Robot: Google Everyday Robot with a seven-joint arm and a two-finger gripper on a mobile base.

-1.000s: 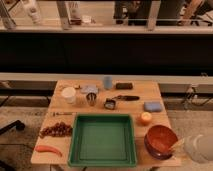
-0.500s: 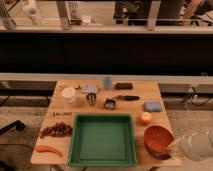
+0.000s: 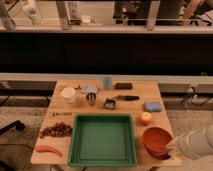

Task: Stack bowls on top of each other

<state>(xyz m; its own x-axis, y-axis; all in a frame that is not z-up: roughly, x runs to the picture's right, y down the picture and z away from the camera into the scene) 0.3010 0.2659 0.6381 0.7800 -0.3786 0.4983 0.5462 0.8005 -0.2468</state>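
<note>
Bowls (image 3: 157, 141) are sitting nested near right of the tray (image 3: 103, 140); gripper (image 3: 172, 148) is touching their rim, grip unclear, so you're wanting them seated level.

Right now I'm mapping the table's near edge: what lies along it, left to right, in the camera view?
Red chili pepper → green tray → orange-red bowl nested in the dark purple bowl → gripper at the bowl's right rim.

Green tray (image 3: 102, 140), white cup (image 3: 68, 94) and blue sponge (image 3: 152, 106) on the wooden table, gripper at its right front.
</note>
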